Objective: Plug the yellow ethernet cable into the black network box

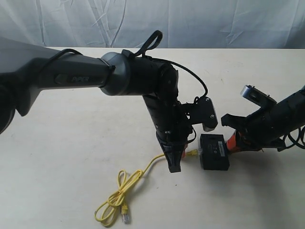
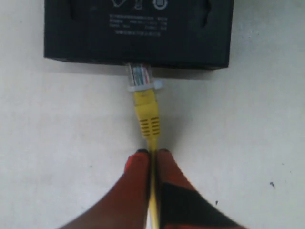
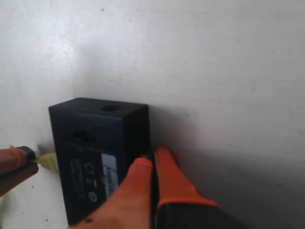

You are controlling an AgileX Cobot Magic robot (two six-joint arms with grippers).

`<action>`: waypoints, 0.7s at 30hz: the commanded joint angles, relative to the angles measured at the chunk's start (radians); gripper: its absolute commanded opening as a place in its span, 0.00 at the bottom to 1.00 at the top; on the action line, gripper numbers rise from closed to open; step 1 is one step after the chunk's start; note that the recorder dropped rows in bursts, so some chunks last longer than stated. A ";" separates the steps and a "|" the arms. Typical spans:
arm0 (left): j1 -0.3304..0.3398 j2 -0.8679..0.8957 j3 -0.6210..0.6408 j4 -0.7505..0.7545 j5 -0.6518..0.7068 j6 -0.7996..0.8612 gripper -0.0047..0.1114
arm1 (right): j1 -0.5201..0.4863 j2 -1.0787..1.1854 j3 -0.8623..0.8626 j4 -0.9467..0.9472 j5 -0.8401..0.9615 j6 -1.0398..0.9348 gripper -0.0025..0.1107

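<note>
One thin bright-yellow ethernet cable, one small flat black plastic network box and two robot arms, on one pale tabletop.
The cable carried two small clear plastic plugs: one at the box, one at the loose end. The grey-and-black left arm and the black right arm each ended in one gripper, the left gripper and the right gripper. Each gripper had two orange-tipped fingers, four altogether. One white cloth backdrop hung behind.
</note>
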 commanded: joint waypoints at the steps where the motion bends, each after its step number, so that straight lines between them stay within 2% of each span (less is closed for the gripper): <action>1: -0.004 -0.001 -0.006 -0.007 -0.004 0.038 0.04 | 0.002 0.002 0.002 0.040 0.026 -0.054 0.01; 5: -0.004 -0.001 -0.006 -0.007 -0.004 0.073 0.04 | 0.002 0.002 0.002 0.074 0.051 -0.116 0.01; 21: -0.004 -0.005 -0.006 0.068 -0.032 0.104 0.04 | 0.002 0.002 0.002 0.041 0.015 -0.120 0.01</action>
